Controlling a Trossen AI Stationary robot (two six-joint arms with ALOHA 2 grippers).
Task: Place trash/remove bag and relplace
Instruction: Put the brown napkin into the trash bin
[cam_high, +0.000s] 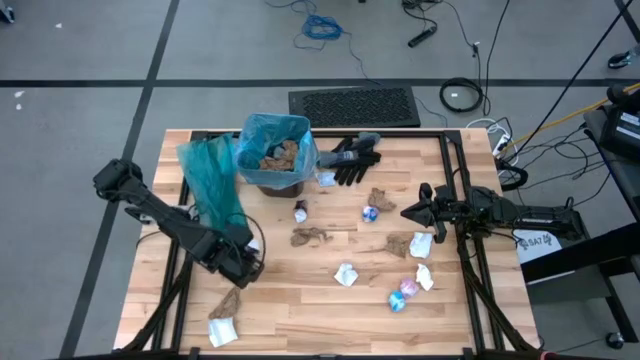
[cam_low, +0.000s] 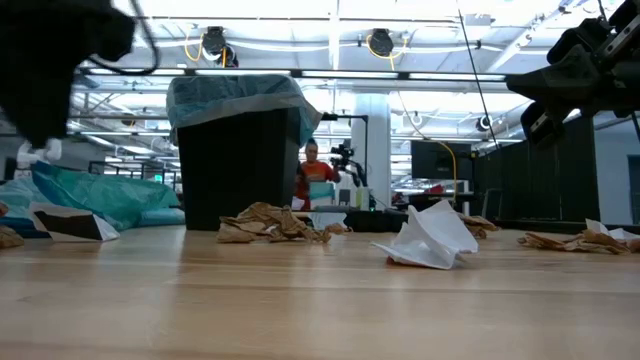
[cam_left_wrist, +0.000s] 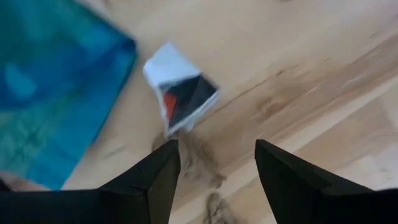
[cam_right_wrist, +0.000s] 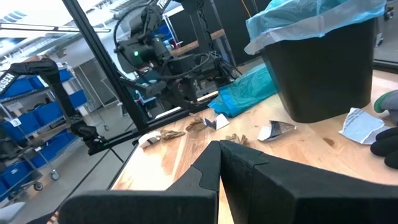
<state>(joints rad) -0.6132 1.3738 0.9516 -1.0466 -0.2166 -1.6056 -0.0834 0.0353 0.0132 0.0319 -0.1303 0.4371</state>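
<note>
Left gripper (cam_left_wrist: 214, 165) jaws half open, nothing in em, hovering over a brown scrap (cam_left_wrist: 198, 163) w/ a white scrap (cam_left_wrist: 179, 87) just past the tips. Right gripper (cam_right_wrist: 219, 149) pinched closed, empty, parked near right edge.

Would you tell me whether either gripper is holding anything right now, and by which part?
Nothing is held: the left gripper is open over brown scraps, the right gripper shut and empty.

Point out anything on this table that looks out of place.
Crumpled scraps lie scattered over the table instead of in the lined bin. A loose teal bag lies beside the bin, and black gloves sit among the trash.
</note>
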